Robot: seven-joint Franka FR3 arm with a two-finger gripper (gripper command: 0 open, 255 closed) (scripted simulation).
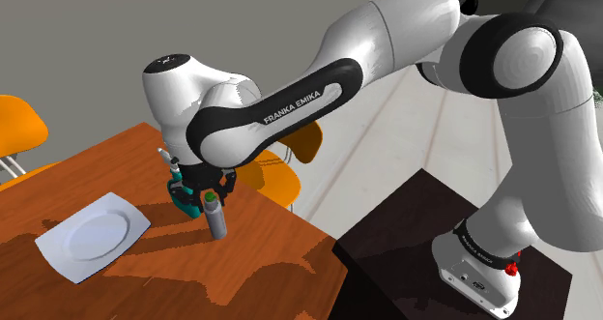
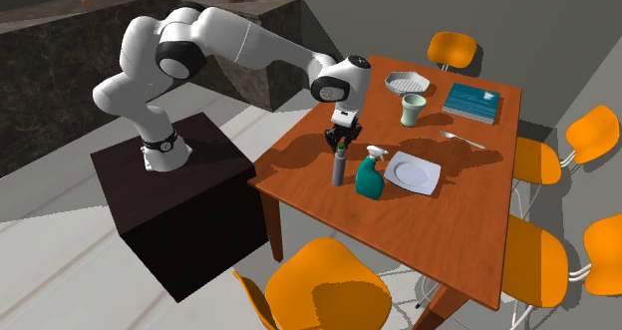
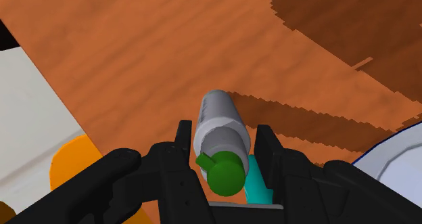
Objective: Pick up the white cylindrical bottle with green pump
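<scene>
Shoulder view, left to right: I see white plate (image 1: 94, 236) on bench (image 1: 271, 270), teal sprayer (image 1: 179, 201) just past it, then grey bottle (image 1: 218, 221) with green pump, upright, near bench edge. Fingers (image 3: 183, 140) hang over bottle top. In wrist view I see them apart, flanking bottle's shoulder with narrow gaps, nothing clasped.

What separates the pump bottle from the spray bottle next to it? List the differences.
Colour: the pump bottle is grey with a green top; the spray bottle is teal with a pale trigger head. Shape: the pump bottle is a slim straight cylinder; the spray bottle is broader at its base and narrows upward. State: the open gripper flanks the pump bottle, while the spray bottle stands outside it. Both stand upright on the table.
</scene>
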